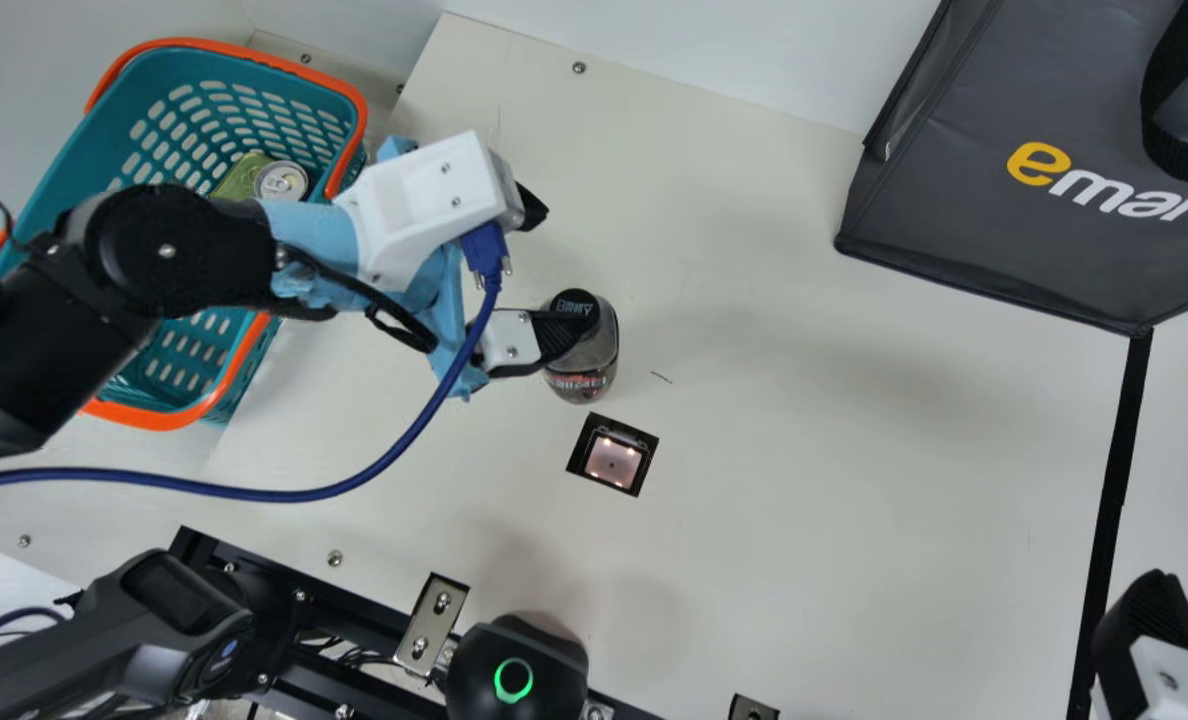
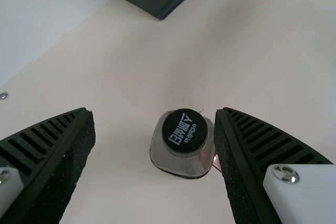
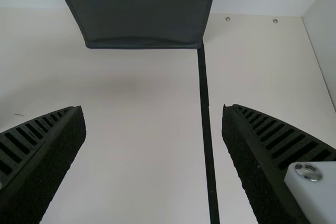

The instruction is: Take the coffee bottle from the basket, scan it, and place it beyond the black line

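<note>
At the main view's centre the bottle (image 1: 584,372) stood upright beside the scanner (image 1: 612,457), presumably for scanning, the left gripper (image 1: 555,270) parted and ungrasping, the right gripper (image 3: 154,111), lower right, spread and empty.

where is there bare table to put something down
The widest bare patch lies between the coffee bottle and the black line, below the bag in the main view; another lies beyond the line, near the right gripper. It's crowded around the bottle, with the left gripper and scanner window close by.
</note>
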